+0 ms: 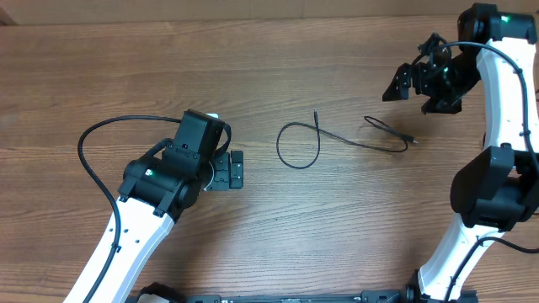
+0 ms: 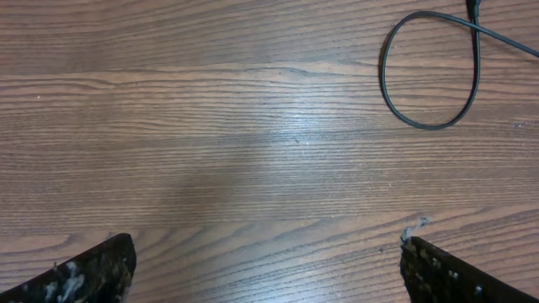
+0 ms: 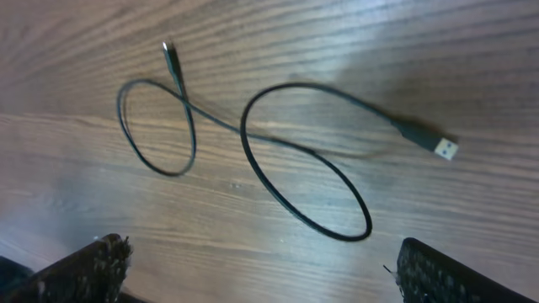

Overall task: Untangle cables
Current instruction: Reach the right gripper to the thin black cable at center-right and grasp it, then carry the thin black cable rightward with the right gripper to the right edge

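Loosely double-looped thin black cable (image 3: 245, 135); left end effector (image 2: 268, 257), right end effector (image 3: 261, 257) released.

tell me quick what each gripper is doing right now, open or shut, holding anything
left gripper: open, holding nothing.
right gripper: open, holding nothing; the black USB cable lies loose in front of it.

Both the left arm (image 1: 126, 244) and the right arm (image 1: 498, 109) pair white links with bulky black joint housings. A thick black wire (image 1: 84, 139) loops off the left arm, and another (image 1: 526, 93) trails down the right, whose top housing carries a green light (image 1: 504, 18). The left tool (image 1: 237, 171) and right tool (image 1: 406, 87) are black, and the left tool's fingertips (image 2: 88, 273) are flecked with white scuffs.
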{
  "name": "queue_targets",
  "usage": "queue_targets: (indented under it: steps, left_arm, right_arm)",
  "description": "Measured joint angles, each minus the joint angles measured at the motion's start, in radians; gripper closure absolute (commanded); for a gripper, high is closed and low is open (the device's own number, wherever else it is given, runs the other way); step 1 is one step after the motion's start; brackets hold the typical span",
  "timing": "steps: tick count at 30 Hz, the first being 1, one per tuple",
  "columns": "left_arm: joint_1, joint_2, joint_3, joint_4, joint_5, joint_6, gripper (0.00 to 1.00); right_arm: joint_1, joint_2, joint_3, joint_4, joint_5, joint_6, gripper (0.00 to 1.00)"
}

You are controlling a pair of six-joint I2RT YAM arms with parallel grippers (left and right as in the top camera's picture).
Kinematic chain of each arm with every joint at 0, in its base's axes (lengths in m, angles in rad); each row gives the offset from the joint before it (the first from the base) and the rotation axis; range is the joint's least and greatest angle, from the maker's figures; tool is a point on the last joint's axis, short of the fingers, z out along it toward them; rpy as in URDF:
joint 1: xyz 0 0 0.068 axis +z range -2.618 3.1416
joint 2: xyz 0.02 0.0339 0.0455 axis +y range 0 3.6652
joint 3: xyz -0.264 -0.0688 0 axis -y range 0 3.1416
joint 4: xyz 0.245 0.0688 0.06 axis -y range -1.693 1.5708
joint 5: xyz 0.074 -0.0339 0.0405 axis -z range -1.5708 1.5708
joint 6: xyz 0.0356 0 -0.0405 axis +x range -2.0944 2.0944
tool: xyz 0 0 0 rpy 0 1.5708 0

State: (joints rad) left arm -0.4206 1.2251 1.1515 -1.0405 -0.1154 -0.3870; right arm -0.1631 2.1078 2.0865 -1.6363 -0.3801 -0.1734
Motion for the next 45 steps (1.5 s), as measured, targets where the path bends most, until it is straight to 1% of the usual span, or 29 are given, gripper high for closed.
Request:
queue_targets:
  steps: [8, 10, 13, 15, 17, 22, 25, 26, 27, 28, 29, 30, 32, 37, 40, 45]
  left_arm:
    - [0.000, 0.000, 0.000, 0.000, 0.000, 0.000, 0.00]
    - [0.000, 0.000, 0.000, 0.000, 0.000, 0.000, 0.00]
    - [0.000, 0.000, 0.000, 0.000, 0.000, 0.000, 0.00]
    - [0.000, 0.000, 0.000, 0.000, 0.000, 0.000, 0.00]
    - [0.000, 0.000, 0.000, 0.000, 0.000, 0.000, 0.01]
    - [0.000, 0.000, 0.000, 0.000, 0.000, 0.000, 0.01]
    - [0.000, 0.000, 0.000, 0.000, 0.000, 0.000, 0.00]
    - [0.000, 0.000, 0.000, 0.000, 0.000, 0.000, 0.00]
    - [0.000, 0.000, 0.000, 0.000, 0.000, 0.000, 0.00]
    - [0.000, 0.000, 0.000, 0.000, 0.000, 0.000, 0.00]
    - [0.000, 0.000, 0.000, 0.000, 0.000, 0.000, 0.00]
    - [0.000, 0.000, 0.000, 0.000, 0.000, 0.000, 0.00]
    - [0.000, 0.000, 0.000, 0.000, 0.000, 0.000, 0.00]
    - [0.000, 0.000, 0.000, 0.000, 0.000, 0.000, 0.00]
    - [0.000, 0.000, 0.000, 0.000, 0.000, 0.000, 0.00]
    - [0.000, 0.000, 0.000, 0.000, 0.000, 0.000, 0.00]
  right_arm:
    - [0.001, 0.000, -0.002, -0.013, 0.058, -0.011, 0.00]
    - [0.001, -0.003, -0.027, -0.002, 0.063, -0.014, 0.00]
    - [0.003, -0.007, -0.105, 0.023, 0.067, -0.024, 0.00]
    - [0.008, -0.007, -0.165, 0.049, 0.071, -0.031, 0.04]
    - [0.020, -0.007, -0.231, 0.075, 0.070, -0.044, 0.05]
    - [0.066, -0.007, -0.372, 0.186, 0.070, -0.085, 0.07]
    - [0.088, -0.007, -0.451, 0.267, 0.070, -0.097, 0.19]
    - [0.092, -0.007, -0.473, 0.286, 0.070, -0.100, 0.31]
    - [0.093, -0.007, -0.494, 0.302, 0.070, -0.104, 0.48]
    - [0.092, -0.007, -0.517, 0.320, 0.070, -0.100, 0.74]
    - [0.092, -0.007, -0.528, 0.327, 0.070, -0.109, 0.85]
    - [0.092, -0.007, -0.539, 0.337, 0.070, -0.110, 0.91]
    - [0.092, -0.007, -0.544, 0.347, 0.069, -0.112, 0.96]
    - [0.092, -0.007, -0.544, 0.359, 0.055, -0.114, 0.96]
    - [0.092, -0.007, -0.522, 0.310, 0.050, -0.114, 0.96]
    - [0.092, -0.007, -0.370, 0.197, 0.030, -0.107, 0.96]
